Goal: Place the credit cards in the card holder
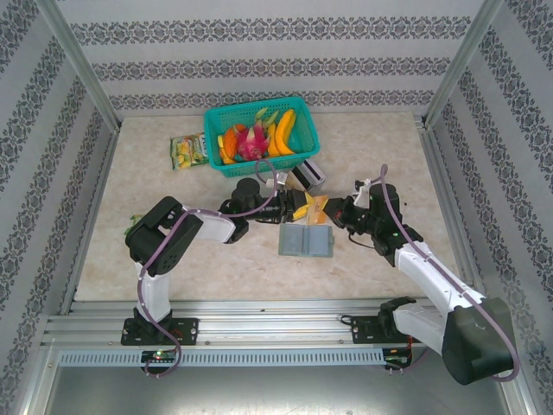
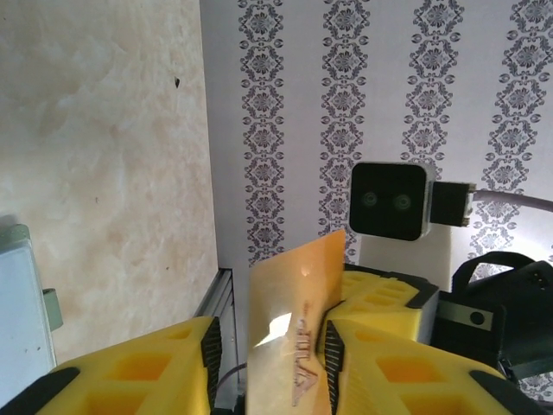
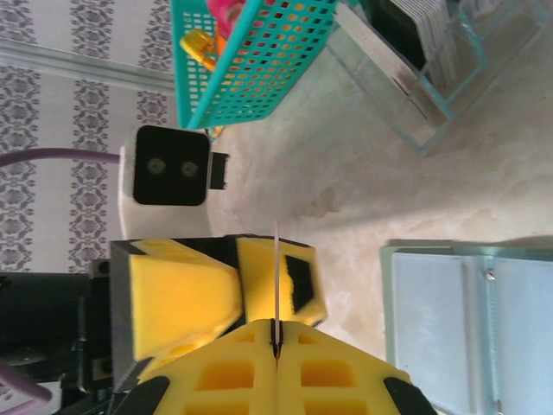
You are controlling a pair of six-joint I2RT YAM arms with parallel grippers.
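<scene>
Nearest the arm bases, the card holder (image 1: 307, 242) lies open and flat on the table (image 1: 190, 277). Just past it, at its twelve o'clock, the orange card (image 1: 316, 206) hangs on edge in the air between the two grippers. The right gripper (image 3: 276, 333) has its fingers pressed together on one end. The left gripper (image 2: 272, 346) straddles the other end with its jaws apart, one pad against the card's face and a gap at the other (no grip yet, I judge). Farther out, toward twelve o'clock, the clear box (image 1: 308, 175) holds the other cards (image 3: 432, 47) upright, with the teal basket (image 1: 262, 134) beyond it.

The card looks light, thin, smooth and slightly springy. It is best pinched across its flat faces near one short end, leaving the other end free for a slot.
</scene>
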